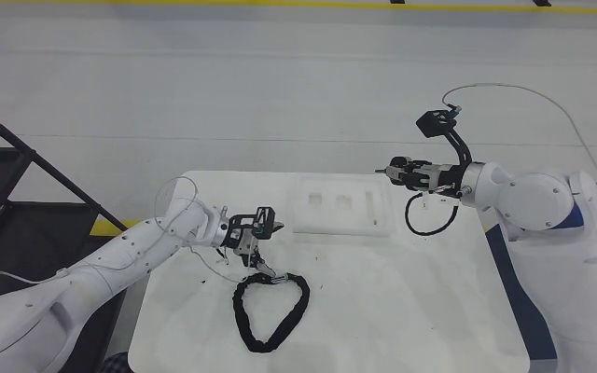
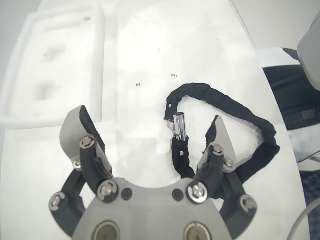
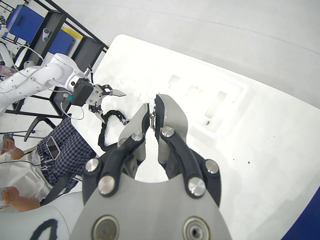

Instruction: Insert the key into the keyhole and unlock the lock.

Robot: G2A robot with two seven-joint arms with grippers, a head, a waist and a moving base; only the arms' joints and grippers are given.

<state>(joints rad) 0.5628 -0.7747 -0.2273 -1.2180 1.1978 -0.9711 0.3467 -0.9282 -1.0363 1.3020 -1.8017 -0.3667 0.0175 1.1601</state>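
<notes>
**Left gripper** (image 2: 148, 116): jaws wide, holding nothing. You find it at the lower left of centre in the top view, with the lock cylinder (image 2: 180, 126) lying untouched between its fingers.

**Lock**: a black sleeved chain (image 1: 270, 317) in a closed loop, low centre of the top view, with the cylinder at the loop's upper end.

**Right gripper** (image 3: 151, 101): pinched narrow on a thin metal piece, taken to be the key (image 3: 151, 121). It sits right of centre in the top view, well apart from the lock.

**Risks**
- The cylinder lies loose, so if you bring the key in before it is clamped, it will likely slide or roll away.
- The key is held by a slim edge, so a slanted approach may twist it in the pads or drop it.
- You cannot tell which end of the cylinder has the keyhole.

**Surface**: a white table (image 1: 401, 298) with a few dark specks. A white foam tray (image 1: 340, 227) with cutouts sits upper centre.

**Room**: pale floor, a black frame (image 1: 56, 177) at left and a yellow line (image 1: 280, 5) along the top edge.
</notes>
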